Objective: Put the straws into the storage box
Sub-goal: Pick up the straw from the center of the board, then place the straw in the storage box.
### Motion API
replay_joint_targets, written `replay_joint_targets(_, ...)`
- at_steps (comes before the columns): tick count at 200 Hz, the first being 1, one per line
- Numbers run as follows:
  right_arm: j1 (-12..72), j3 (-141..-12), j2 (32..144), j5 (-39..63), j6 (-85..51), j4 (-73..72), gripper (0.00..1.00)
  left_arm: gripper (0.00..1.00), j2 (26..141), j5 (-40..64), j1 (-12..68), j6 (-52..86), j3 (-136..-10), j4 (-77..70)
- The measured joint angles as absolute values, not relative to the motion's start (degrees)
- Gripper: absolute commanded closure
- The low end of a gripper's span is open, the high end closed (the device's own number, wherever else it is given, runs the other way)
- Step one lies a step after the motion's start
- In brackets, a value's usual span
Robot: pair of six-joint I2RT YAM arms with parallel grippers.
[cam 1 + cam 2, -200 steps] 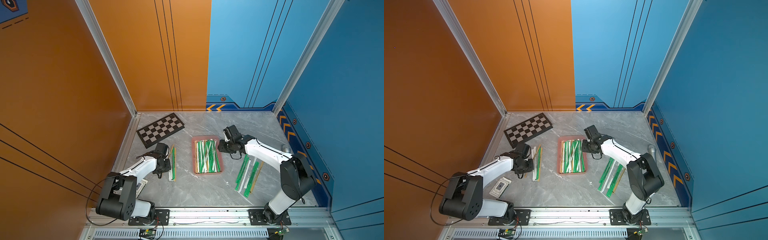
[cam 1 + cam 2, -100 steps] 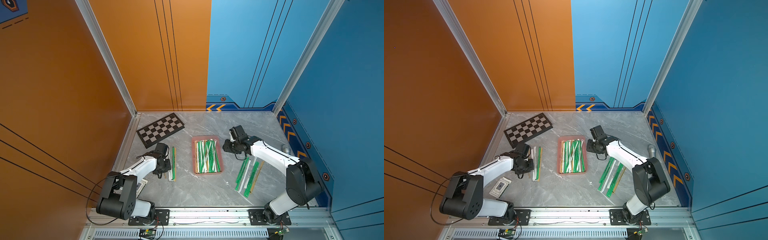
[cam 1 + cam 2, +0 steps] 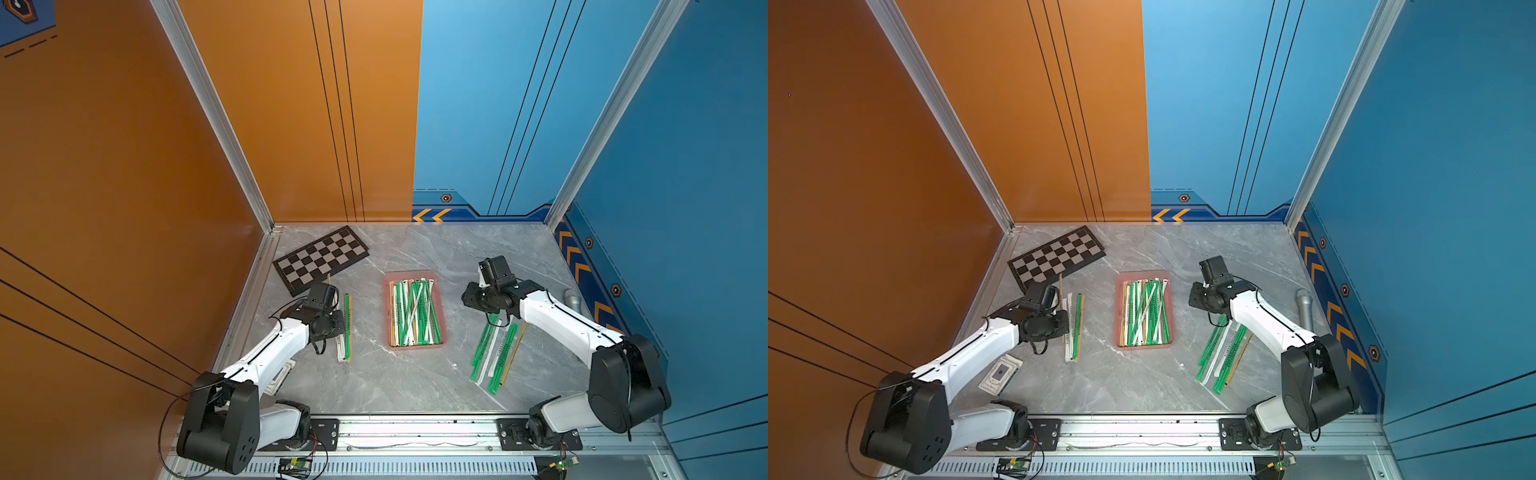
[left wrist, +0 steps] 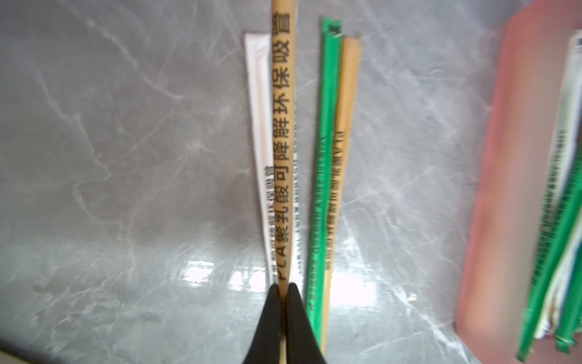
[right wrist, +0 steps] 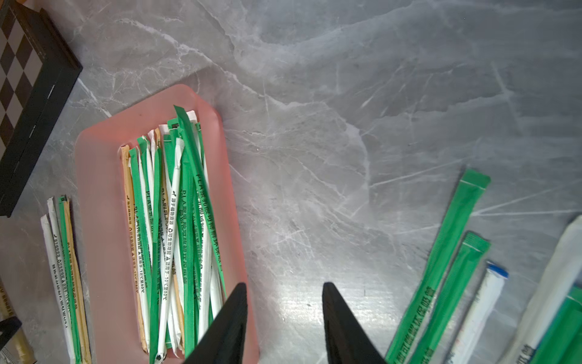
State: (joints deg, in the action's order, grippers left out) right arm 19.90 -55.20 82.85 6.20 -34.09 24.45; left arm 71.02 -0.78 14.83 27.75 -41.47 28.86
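Noted left gripper [image 4: 283,285] clamped on tan straw [image 4: 283,126] marked "PLA聚乳酸可降解环保吸管", far end cut off; right gripper [image 5: 285,290] apart, empty.

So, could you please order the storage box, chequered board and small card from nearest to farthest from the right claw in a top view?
From the right claw:
1. storage box, just beside it, mid-table.
2. chequered board, back left corner.
3. small card, front left, clearly farthest.
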Motion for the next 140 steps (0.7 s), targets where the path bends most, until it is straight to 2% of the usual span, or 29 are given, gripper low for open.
replay_joint_targets(37, 18.7, -53.8, 81.6, 5.6, -34.1, 24.6, 0.58, 0.93, 71.5, 0.1, 23.6, 31.0, -46.4, 27.7)
replay_joint_targets(73, 17.8, -52.3, 81.6, 2.8, -34.1, 27.0, 0.58, 0.93, 77.5, 3.8, 32.0, 35.6, -50.1, 20.4)
replay_joint_targets(140, 13.7, -47.4, 81.5, 0.2, -35.0, 30.2, 0.58, 0.93, 90.1, 7.2, 40.3, 40.4, -55.1, 12.3)
